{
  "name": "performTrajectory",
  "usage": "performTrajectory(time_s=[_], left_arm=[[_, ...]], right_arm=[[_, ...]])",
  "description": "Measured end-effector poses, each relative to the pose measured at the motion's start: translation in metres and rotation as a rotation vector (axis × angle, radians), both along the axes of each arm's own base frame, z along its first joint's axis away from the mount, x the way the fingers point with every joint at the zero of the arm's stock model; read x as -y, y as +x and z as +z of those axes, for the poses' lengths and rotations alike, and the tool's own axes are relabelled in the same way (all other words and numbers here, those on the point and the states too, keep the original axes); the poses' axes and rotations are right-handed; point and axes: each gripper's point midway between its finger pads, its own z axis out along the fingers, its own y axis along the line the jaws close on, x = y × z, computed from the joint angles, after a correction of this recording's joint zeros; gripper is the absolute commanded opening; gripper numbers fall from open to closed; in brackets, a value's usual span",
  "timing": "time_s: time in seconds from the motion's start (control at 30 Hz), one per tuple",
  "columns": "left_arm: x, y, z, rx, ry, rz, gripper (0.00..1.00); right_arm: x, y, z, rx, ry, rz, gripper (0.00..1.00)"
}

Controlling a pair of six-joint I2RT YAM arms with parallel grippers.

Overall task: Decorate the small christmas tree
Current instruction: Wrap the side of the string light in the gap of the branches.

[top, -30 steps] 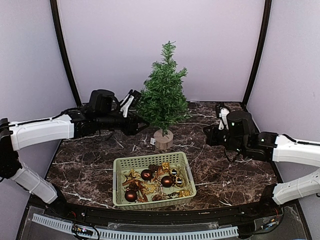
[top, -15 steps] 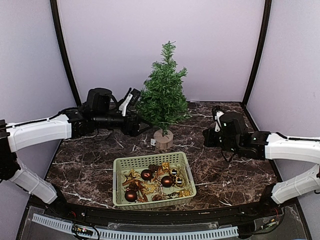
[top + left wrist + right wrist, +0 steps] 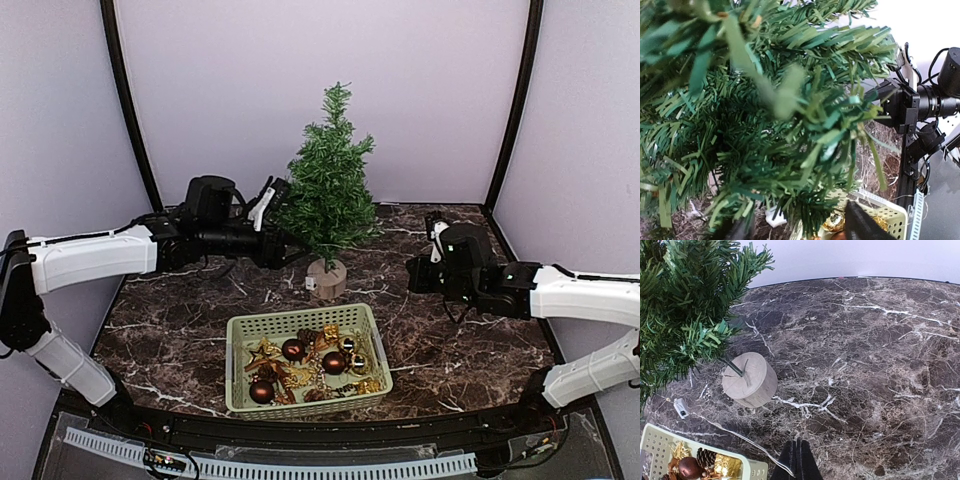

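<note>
Moved rightward since half a second ago with the left gripper (image 3: 280, 226), now pressed into the left-side branches of the small christmas tree (image 3: 326, 195). Shifted a little leftward with the right gripper (image 3: 797, 461) compared with a second ago, then kept in the same spot over the last half second.

Holding the left fingers (image 3: 860, 226) apart, with bristly green needles crowding the space between them and no branch clamped. Seen from the left wrist almost entirely as foliage, with a corner of the basket (image 3: 300, 318) below. Keeping the right fingers pressed together on a thin wire, low over the dark marble desk (image 3: 455, 335), pointed toward the tree's round wooden base (image 3: 750, 380) but well apart from it.

Standing upright on that base near the back middle of the desk, clearly taller than the basket just in front. Set apart from the basket by a narrow strip of bare desk. Filled inside the pale green basket with dark red balls (image 3: 334, 362), gold pieces (image 3: 292, 380) and a pine cone (image 3: 705, 457). Hanging above the desk just beside the base: a small white tag (image 3: 681, 408), with the thin wire running from it above the marble to the right fingers.
</note>
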Motion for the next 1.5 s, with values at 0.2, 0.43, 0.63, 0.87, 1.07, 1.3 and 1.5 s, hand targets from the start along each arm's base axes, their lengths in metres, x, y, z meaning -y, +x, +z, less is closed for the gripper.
performTrajectory(time_s=[0.2,0.43,0.63,0.87,1.07,1.3,1.5], left_arm=[[0.003,0.003,-0.003,-0.011,-0.009,0.002,0.24],[0.002,0.006,-0.004,-0.011,-0.005,0.023,0.00],[0.001,0.010,-0.003,-0.004,-0.011,0.044,0.00],[-0.002,0.013,-0.004,-0.003,-0.005,0.074,0.00],[-0.010,0.017,-0.003,0.012,0.006,0.122,0.00],[-0.019,0.022,-0.004,0.028,0.028,0.180,0.00],[-0.023,0.025,-0.005,0.034,0.037,0.204,0.00]], right_arm=[[0.000,0.000,0.000,0.000,0.003,0.000,0.00],[0.003,-0.001,0.009,0.016,0.022,-0.009,0.00],[0.013,-0.003,0.033,0.064,0.053,-0.040,0.00],[0.023,-0.005,0.040,0.076,0.063,-0.077,0.00],[0.029,-0.007,0.026,0.046,0.048,-0.101,0.00],[0.032,-0.009,0.018,0.033,0.039,-0.106,0.00],[0.024,-0.006,0.002,0.000,0.021,-0.082,0.00]])
